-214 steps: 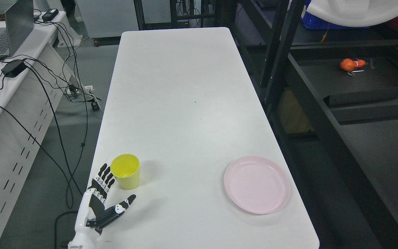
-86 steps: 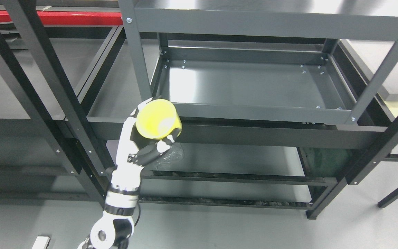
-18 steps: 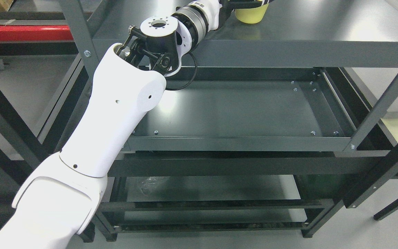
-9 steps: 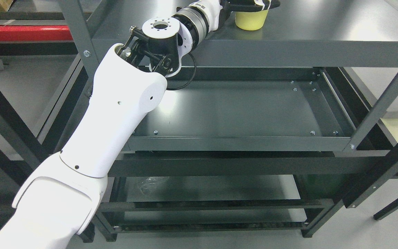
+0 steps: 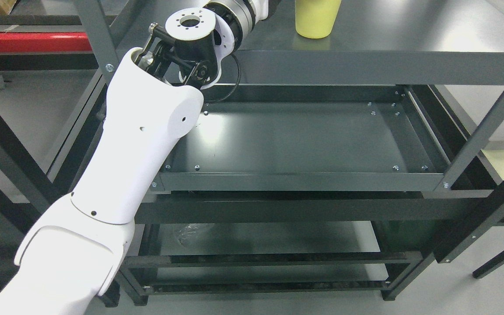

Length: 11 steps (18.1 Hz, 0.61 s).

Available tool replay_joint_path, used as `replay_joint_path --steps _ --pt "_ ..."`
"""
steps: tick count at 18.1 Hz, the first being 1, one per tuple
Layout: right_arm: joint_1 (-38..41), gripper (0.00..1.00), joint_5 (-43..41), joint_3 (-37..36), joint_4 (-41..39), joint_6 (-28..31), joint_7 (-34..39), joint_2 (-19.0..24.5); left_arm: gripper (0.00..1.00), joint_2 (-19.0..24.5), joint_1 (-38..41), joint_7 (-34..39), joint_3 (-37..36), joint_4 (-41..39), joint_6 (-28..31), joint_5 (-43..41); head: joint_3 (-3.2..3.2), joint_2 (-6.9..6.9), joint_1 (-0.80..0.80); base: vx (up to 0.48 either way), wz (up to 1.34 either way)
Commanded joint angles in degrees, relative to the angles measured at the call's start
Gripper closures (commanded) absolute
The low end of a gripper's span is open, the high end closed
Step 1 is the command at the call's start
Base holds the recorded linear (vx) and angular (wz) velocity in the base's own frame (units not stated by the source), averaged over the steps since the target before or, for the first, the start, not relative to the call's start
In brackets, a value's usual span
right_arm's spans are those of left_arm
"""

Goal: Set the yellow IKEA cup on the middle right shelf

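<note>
A yellow cup (image 5: 316, 18) stands upright on the dark metal shelf (image 5: 409, 39) at the top of the frame, its rim cut off by the picture's upper edge, as the robot's left arm (image 5: 147, 131) reaches up from the lower left, its wrist leaving the frame just left of the cup. The hand itself lies beyond the top edge, so whether its fingers are spread, curled or closed on the cup cannot be told; the right arm does not appear at all. The cup's base looks flat on the steel with a faint reflection beneath it, which suggests the placing is at or near its end. To finish well, the hand would need to let go fully before pulling back, and draw away along the line of the forearm rather than sideways, since a light plastic cup on smooth painted metal would likely slide or tip at a brush of a finger. Below the forearm sits a shallower tray-like shelf (image 5: 304, 181) with a raised lip and bolt heads at its corners, bare and glossy under overhead light. Lower still are further dark tiers, one holding what seems a crumpled clear plastic wrap (image 5: 190, 232). The rack stands on a grey floor (image 5: 475, 293), with a red beam (image 5: 33, 41) behind, left of the arm.
</note>
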Motion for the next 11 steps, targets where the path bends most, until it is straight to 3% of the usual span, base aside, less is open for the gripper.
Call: replay_joint_path --steps 1,11 --pt "0.79 0.01 -1.41 0.97 0.0 -0.02 0.04 -1.0 0.01 1.0 0.09 -0.13 5.81 -7.01 -0.09 -1.28 0.0 0.0 0.0 0.0 0.0" --pt "0.79 0.01 -1.41 0.97 0.0 -0.02 0.04 -1.0 0.01 1.0 1.23 -18.05 6.08 -10.79 0.35 1.87 0.0 0.0 0.0 0.0 0.0"
